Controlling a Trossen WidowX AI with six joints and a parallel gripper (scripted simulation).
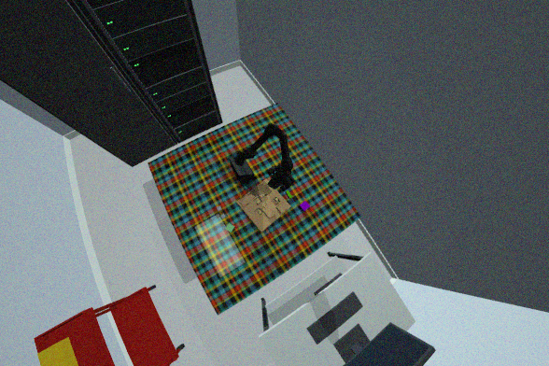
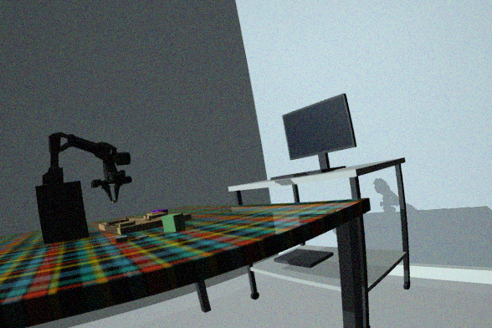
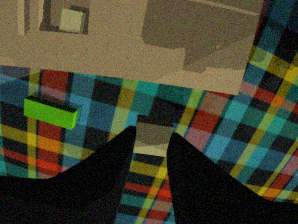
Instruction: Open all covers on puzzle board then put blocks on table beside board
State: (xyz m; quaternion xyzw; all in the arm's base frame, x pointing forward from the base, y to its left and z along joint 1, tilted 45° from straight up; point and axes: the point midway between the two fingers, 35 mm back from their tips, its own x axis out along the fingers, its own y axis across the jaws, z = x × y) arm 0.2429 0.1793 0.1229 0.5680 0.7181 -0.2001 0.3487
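My gripper (image 3: 152,136) (image 2: 114,202) is shut on a small beige-grey block (image 3: 154,134). It hangs above the table just off the puzzle board's edge. The tan board (image 1: 262,225) (image 3: 112,57) lies on the table. In the wrist view a pale block (image 3: 72,20) sits in an uncovered well. A bright green block (image 3: 51,113) (image 1: 288,194) lies beside the board. A purple block (image 1: 304,205) (image 2: 160,211) lies farther out on that side. A paler green block (image 1: 230,228) (image 2: 173,223) lies on the opposite side. The covers' positions are too small to tell.
The tablecloth (image 1: 258,271) is plaid. The arm's dark base (image 2: 62,213) stands behind the board. Small dark flat pieces lie near the board in the exterior view, one of them a grey piece (image 2: 121,238). The gripper's shadow falls on the board's corner.
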